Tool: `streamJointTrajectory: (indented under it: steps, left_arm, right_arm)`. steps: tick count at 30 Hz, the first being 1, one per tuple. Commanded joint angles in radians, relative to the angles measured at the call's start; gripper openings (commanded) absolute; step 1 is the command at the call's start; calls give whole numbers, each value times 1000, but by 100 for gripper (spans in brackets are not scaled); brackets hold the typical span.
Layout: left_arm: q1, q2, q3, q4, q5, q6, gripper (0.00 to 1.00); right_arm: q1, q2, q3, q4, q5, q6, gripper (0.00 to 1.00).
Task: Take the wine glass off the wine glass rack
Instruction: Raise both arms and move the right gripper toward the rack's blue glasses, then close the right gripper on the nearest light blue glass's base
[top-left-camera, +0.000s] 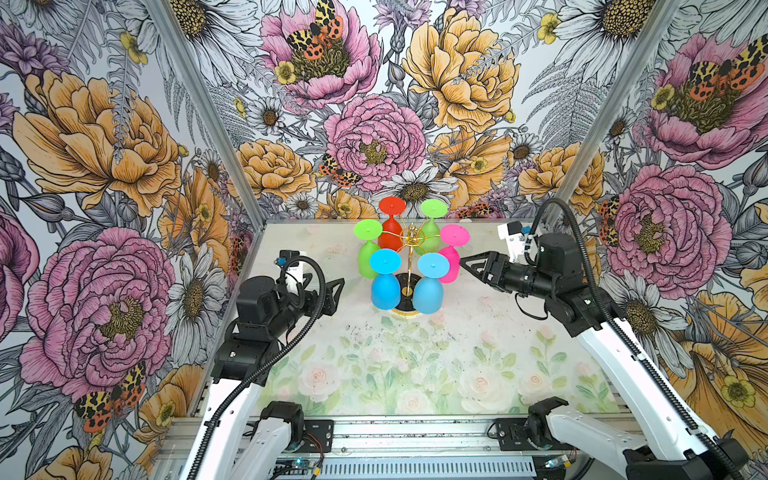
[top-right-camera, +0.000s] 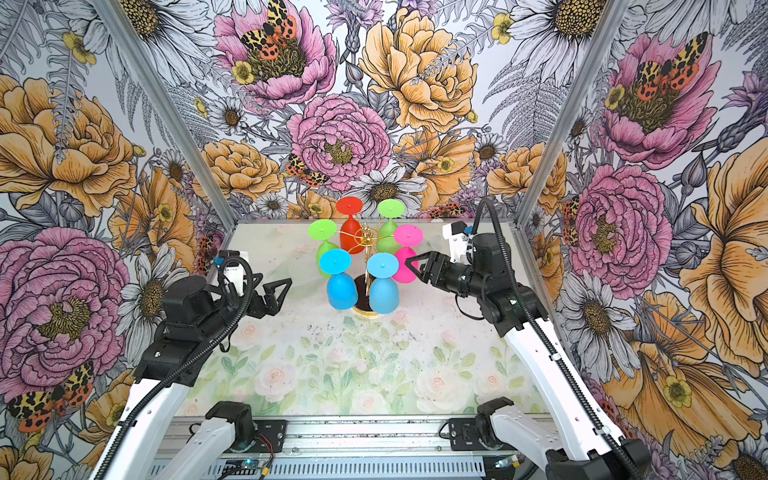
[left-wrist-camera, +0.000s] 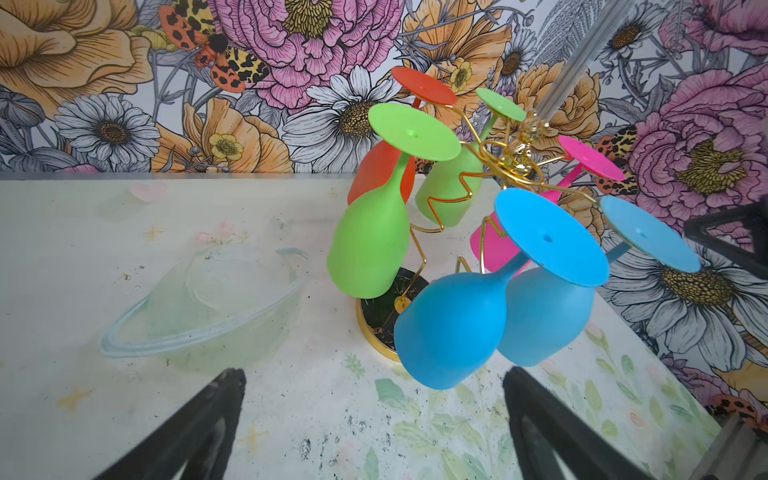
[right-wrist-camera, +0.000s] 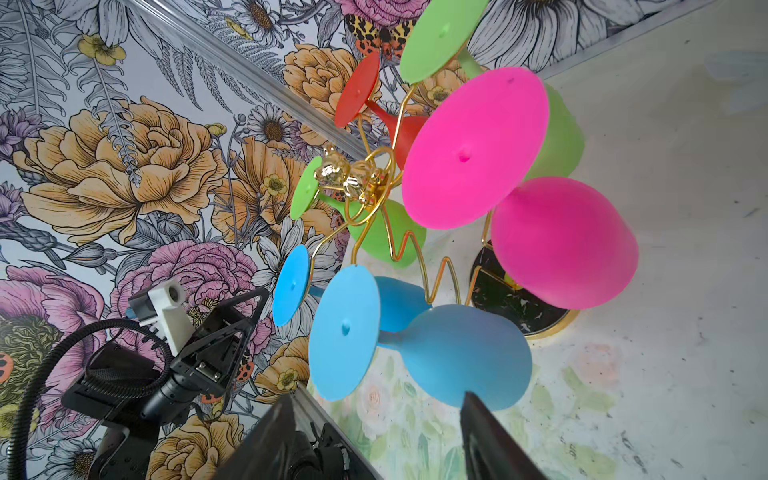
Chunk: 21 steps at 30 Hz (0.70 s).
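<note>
Check the right end effector (top-left-camera: 468, 266) first: fingers parted part-way, nothing between them, tips just beside the bowl of the pink wine glass (top-left-camera: 450, 266), not touching it, judging by both top views. Note the left end effector (top-left-camera: 333, 292): spread wide, empty, well apart from the glasses, pointing toward the rack.

Locate the light blue wine glass: hung bowl-down on the wine glass rack (top-left-camera: 412, 240), foot uppermost on a gold wire arm, on the right arm's side of the rack, toward the far end of the desk (top-left-camera: 374, 353). Five more glasses hung the same way; nearest neighbours a darker blue wine glass (top-left-camera: 427, 293) on the left arm's side and a pink wine glass behind.

Treat the step in hand as the final approach and closing on the light blue glass. To do it well:

- Centre the bowl or stem between the fingers before closing; avoid a one-sided push. Risk: a swinging glass or a tipped rack.
- Close gently, only enough to hold.
- Draw outward along the wire arm, away from the central pole, far enough to free the foot; avoid pulling straight down.
- Stay clear of the pink glass alongside.
- On any rack movement, steady the base (left-wrist-camera: 374, 311) with the left end effector.
</note>
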<state>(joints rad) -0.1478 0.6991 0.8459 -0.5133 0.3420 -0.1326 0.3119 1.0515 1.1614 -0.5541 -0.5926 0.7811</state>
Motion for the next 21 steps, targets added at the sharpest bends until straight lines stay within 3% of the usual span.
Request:
streamJointTrajectory:
  steps: [1, 21]
  left_arm:
    - [-24, -11, -19, -5, -13, -6, 99]
    - [-162, -11, -7, -5, -107, -27, 99]
  right_arm:
    - [30, 16, 15, 51, -13, 25, 60]
    - [107, 115, -16, 160, 21, 78, 37]
